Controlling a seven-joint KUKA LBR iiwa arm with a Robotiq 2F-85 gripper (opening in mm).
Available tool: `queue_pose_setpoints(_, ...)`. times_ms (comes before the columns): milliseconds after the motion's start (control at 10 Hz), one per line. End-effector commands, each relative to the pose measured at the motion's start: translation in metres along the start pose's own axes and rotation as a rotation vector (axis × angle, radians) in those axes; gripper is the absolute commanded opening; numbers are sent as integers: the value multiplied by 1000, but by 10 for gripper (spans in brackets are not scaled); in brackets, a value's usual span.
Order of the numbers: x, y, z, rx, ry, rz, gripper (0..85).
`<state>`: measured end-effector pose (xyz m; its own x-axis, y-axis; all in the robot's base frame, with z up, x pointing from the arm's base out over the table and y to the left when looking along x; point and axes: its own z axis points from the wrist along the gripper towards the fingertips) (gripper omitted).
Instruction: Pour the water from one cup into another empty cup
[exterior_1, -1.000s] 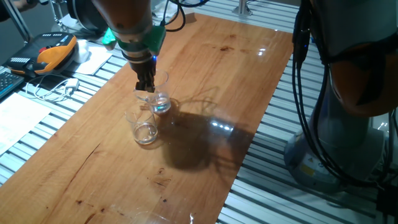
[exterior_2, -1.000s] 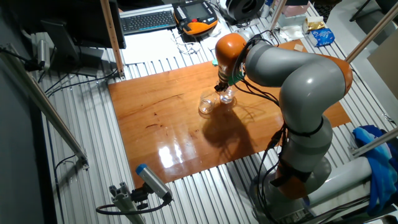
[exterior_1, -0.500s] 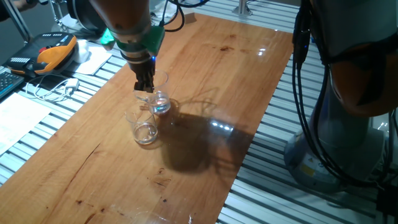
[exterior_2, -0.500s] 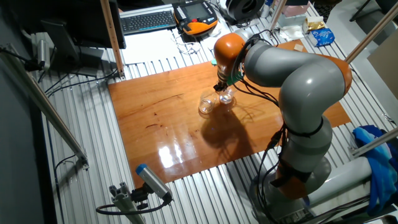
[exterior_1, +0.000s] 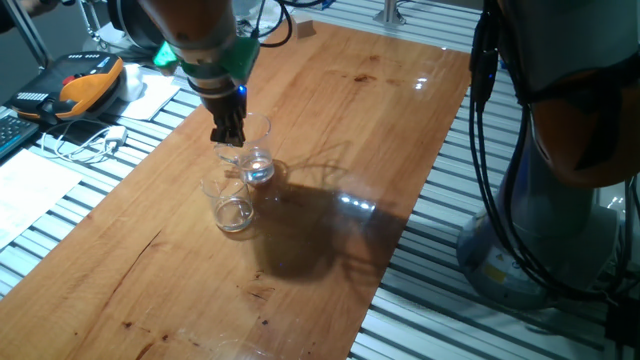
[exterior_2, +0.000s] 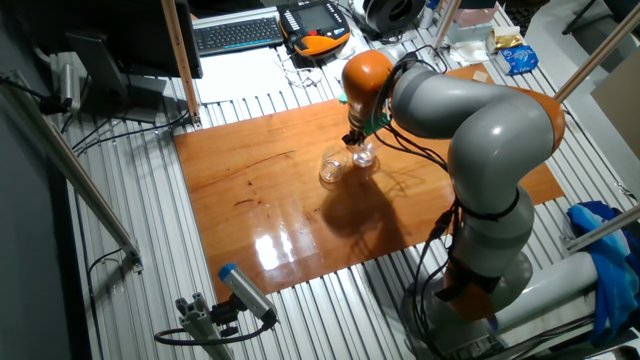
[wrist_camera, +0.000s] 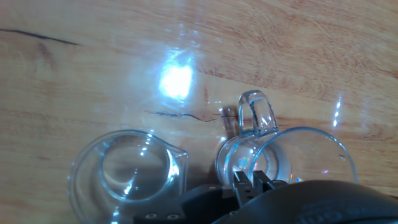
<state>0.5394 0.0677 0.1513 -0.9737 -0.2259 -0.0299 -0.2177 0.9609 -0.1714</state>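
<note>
The clear glass mug (exterior_1: 257, 158) with a loop handle (wrist_camera: 257, 117) stands on the wooden table (exterior_1: 340, 110), with a little clear water (exterior_1: 260, 170) in its bottom. The handleless tumbler (exterior_1: 232, 207) stands just beside it and looks empty. Both also show in the other fixed view, the mug (exterior_2: 366, 156) and the tumbler (exterior_2: 331, 170). In the hand view the tumbler (wrist_camera: 127, 174) is at lower left. My gripper (exterior_1: 229, 138) is above the mug's rim on the side facing the tumbler. Its fingers (wrist_camera: 251, 182) are close together above the glass.
An orange teach pendant (exterior_1: 88, 82), white cables (exterior_1: 85, 140) and papers lie on the slatted bench left of the table. A keyboard (exterior_2: 238, 32) lies beyond the far edge. The arm's base (exterior_2: 480, 280) and black cables (exterior_1: 485, 120) stand at the table's right side.
The gripper and wrist have shifted slightly up and to the left. The mug and the tumbler stay about where they were.
</note>
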Motion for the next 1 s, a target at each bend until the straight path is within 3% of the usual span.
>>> queue_pose_setpoints(0, 0, 0, -2, -7, 2, 2, 170)
queue_pose_setpoints(200, -1, 3, -13, -51, 24, 16, 170)
queue_pose_setpoints(400, -5, 10, -34, -121, 54, 37, 170)
queue_pose_setpoints(500, -7, 14, -45, -143, 59, 37, 170)
queue_pose_setpoints(600, -7, 15, -56, -179, 65, 13, 0)
queue_pose_setpoints(800, -4, 10, -72, -197, 52, -21, 0)
queue_pose_setpoints(900, 0, 7, -78, -240, 36, -30, 0)
